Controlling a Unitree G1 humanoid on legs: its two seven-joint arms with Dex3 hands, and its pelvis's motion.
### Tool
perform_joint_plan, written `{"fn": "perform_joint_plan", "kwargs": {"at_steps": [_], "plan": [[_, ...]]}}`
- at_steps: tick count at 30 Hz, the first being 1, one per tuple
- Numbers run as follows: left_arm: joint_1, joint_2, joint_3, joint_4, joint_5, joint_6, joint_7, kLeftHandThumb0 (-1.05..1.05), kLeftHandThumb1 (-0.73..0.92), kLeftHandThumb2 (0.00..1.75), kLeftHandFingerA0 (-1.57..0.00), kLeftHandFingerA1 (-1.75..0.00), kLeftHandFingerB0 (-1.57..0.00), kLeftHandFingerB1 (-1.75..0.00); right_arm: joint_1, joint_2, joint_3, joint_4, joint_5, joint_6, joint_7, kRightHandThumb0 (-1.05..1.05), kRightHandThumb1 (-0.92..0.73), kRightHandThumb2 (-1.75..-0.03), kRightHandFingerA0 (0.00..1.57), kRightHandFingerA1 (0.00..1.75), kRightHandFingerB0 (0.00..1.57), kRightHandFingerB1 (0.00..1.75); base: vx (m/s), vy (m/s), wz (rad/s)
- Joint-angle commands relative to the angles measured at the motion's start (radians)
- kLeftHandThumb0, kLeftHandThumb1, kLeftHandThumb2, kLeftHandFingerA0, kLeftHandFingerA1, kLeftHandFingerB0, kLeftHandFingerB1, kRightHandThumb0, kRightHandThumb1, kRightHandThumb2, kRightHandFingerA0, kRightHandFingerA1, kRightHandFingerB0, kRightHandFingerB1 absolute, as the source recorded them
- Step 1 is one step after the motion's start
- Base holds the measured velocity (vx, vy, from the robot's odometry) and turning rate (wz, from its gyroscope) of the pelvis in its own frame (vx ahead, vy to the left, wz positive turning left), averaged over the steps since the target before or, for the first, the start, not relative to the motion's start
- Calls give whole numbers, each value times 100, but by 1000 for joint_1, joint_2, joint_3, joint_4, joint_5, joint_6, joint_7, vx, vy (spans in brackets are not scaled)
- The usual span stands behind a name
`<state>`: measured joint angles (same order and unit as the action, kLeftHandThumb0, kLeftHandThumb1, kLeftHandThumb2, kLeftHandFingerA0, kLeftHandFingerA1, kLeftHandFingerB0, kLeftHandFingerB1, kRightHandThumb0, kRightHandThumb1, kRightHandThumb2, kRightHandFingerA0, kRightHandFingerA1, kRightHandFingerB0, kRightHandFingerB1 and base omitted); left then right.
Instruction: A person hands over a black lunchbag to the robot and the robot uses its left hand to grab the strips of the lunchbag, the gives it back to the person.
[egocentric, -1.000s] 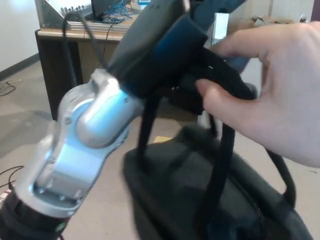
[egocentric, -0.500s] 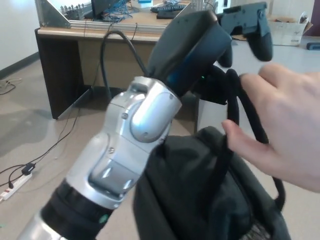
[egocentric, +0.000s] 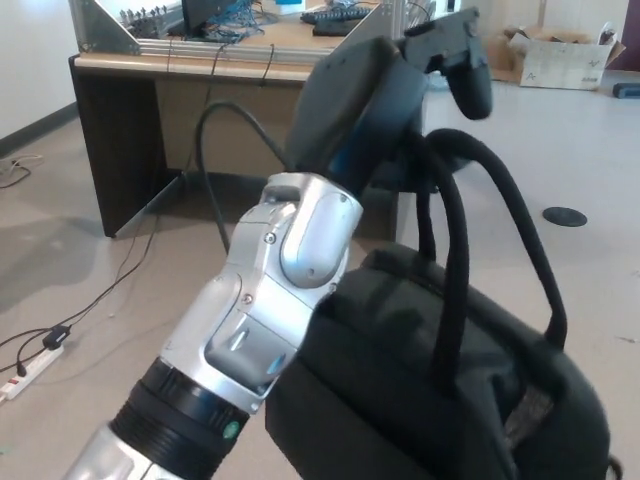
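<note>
My left hand (egocentric: 400, 90) is raised in front of the camera, and its black fingers (egocentric: 462, 55) curl forward over the top of the straps (egocentric: 470, 215). The loops of the straps hang off the underside of the hand, so I read the fingers as hooked through them and carrying the load, though the exact contact is hidden behind the palm. Below the hand, the silver wrist and forearm (egocentric: 270, 290) run down to the lower left corner, with a black cable (egocentric: 215, 160) looping out beside them.

Half a second ago a person's hand filled the right side of my view, holding the straps near my fingers. That hand is gone now, and the bag hangs from my hand alone. My arm sits at much the same angle as before, with the fingers a little further left in the picture.

The black lunchbag (egocentric: 440, 390) hangs just right of my forearm, filling the lower right of the view. Its long axis runs from near my wrist down toward the lower right corner, its top side faces up, and the straps rise nearly upright from it to my hand.

Behind it all stands a wooden desk (egocentric: 190, 70), and a cardboard box (egocentric: 560, 55) sits on the floor far right. My right hand is out of view.
</note>
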<state>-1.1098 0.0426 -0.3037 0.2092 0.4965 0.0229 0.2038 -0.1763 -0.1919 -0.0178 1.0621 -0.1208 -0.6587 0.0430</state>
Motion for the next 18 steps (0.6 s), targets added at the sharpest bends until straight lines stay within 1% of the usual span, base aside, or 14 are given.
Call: {"fn": "perform_joint_plan", "kwargs": {"at_steps": [1,2,3,4,6,10,11,12,13,14,15,17,18], "plan": [[-6,76,127,4,98,-220,363,-15,62,55,-80,-175,-58,-175,-9,-25,6,6,-9,-21,4,-71,-70,-64,48,43,41,39,0,0,0],[7,84,137,-4,92,-231,360,-14,62,55,-79,-175,-57,-175,-10,-20,2,8,-2,-22,6,-67,-59,-100,47,59,27,48,0,0,0],[30,94,150,-20,87,-240,358,-13,62,55,-80,-175,-58,-175,-8,-19,3,10,-1,-27,6,-69,-70,-63,50,44,42,39,0,0,0],[37,96,154,-24,86,-244,359,-13,62,55,-80,-175,-58,-175,-7,-20,4,10,-2,-29,5,-69,-70,-63,50,44,42,39,0,0,0],[108,139,184,-56,116,-267,409,-15,62,55,-82,-175,-61,-175,1,-21,6,3,-3,-25,8,-69,-71,-63,51,43,42,39,0,0,0],[181,172,219,-86,117,-302,426,-16,63,56,-82,-175,-61,-175,3,-23,10,2,-8,-21,1,-70,-72,-63,52,43,44,39,0,0,0],[242,202,246,-105,120,-332,442,-13,62,54,-78,-175,-59,-175,3,-23,14,3,-11,-22,0,-68,-73,-63,52,43,45,40,0,0,0],[267,220,258,-110,125,-352,454,-10,61,55,-81,-175,-59,-175,3,-23,17,5,-16,-27,-4,-68,-73,-63,52,43,45,40,0,0,0],[288,235,269,-110,126,-371,463,-9,62,55,-81,-175,-59,-175,2,-23,19,7,-18,-29,-5,-66,-61,-101,48,59,33,50,0,0,0],[309,248,280,-108,125,-388,470,-9,62,55,-81,-175,-59,-175,1,-24,19,8,-18,-30,-4,-66,-61,-101,48,59,33,50,0,0,0],[349,260,307,-106,110,-411,481,-12,62,55,-81,-175,-60,-175,2,-26,20,8,-21,-31,-9,-70,-74,-63,52,43,47,41,0,0,0],[386,277,327,-111,117,-425,503,-12,62,55,-81,-175,-60,-175,3,-30,23,4,-25,-28,-11,-70,-75,-63,52,42,46,40,0,0,0],[421,291,346,-123,133,-420,523,-14,64,55,-81,-175,-60,-175,2,-31,21,3,-21,-27,-5,-68,-62,-101,47,57,36,51,0,0,0]]}}
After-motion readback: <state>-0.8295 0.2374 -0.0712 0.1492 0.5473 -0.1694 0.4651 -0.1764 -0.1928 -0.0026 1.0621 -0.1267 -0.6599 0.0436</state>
